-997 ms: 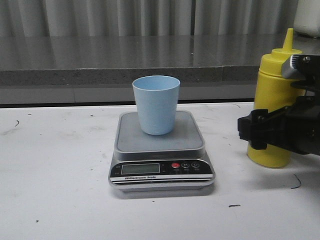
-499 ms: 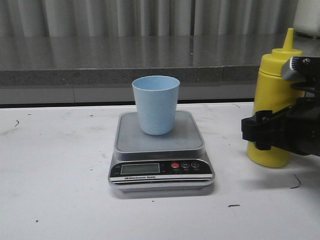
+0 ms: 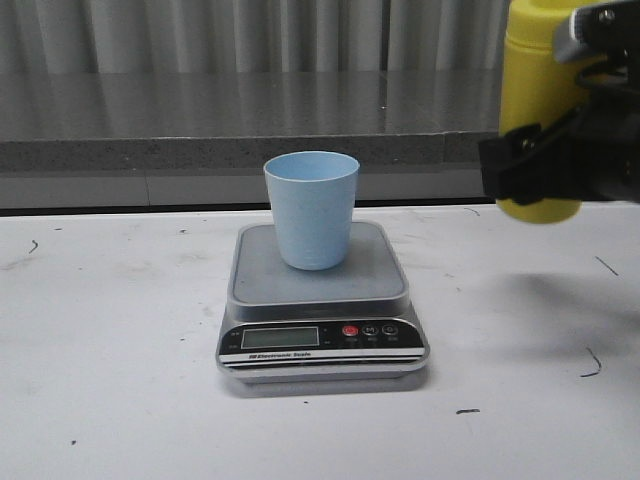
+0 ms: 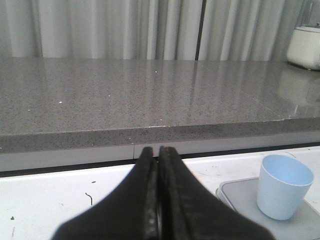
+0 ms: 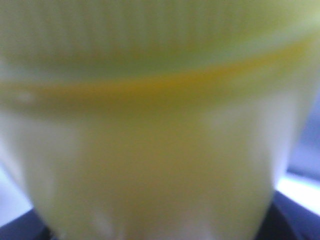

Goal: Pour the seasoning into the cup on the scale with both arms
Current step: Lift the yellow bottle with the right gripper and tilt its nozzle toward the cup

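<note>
Cup (image 3: 311, 208) sits on scale (image 3: 322, 300), mid-counter (image 3: 110, 380). Seasoning bottle (image 3: 537, 100) hangs in my right gripper (image 3: 540, 165), off the counter, right of the cup. My left gripper (image 4: 157, 200) is left of the cup.

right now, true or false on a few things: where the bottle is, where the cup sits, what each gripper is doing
1. The yellow bottle stands on the table. False: it hangs in the air, its base clear of the table.
2. The cup stands upright on the scale platform. True.
3. The right gripper is clamped around the bottle. True.
4. The left gripper holds the cup. False: its fingers are pressed together with nothing between them, and the cup sits apart from it.
5. The bottle is tipped over the cup. False: it is upright and off to the side of the scale.
</note>
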### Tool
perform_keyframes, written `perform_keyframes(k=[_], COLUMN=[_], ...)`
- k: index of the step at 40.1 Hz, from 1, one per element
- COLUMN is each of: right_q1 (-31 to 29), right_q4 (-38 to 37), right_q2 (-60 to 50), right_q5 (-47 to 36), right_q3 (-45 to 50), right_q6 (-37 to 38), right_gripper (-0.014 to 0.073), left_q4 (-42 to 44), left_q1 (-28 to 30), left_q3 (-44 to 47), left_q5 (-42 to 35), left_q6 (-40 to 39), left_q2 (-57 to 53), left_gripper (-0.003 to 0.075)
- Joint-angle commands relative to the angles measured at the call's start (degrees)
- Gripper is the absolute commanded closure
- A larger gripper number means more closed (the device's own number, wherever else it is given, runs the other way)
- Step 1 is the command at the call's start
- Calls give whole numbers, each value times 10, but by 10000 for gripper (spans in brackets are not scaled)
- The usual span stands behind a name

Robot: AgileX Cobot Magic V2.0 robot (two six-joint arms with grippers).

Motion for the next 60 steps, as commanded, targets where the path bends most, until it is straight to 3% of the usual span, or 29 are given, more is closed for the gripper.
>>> perform_keyframes(k=[1, 18, 39, 46, 60], right_q1=[-1, -1, -1, -1, -1], right_q4=[-5, -7, -9, -34, -44], right_q2=[-41, -36, 51, 58, 58], right_q5=[-25, 124, 107, 98, 95], right_q3=[-44, -148, -263, -285, -287], right_q6=[-84, -440, -744, -791, -773], right_gripper=[402, 402, 402, 402, 402], left_q4=[-6, -6, -6, -6, -6], left_q1=[3, 3, 3, 3, 3], left_q3=[-16, -16, -16, -16, -16], left_q5=[-54, -54, -54, -54, -54], left_q6=[-4, -4, -4, -4, -4], left_q2=[4, 4, 4, 4, 4], left_gripper=[740, 740, 740, 740, 740])
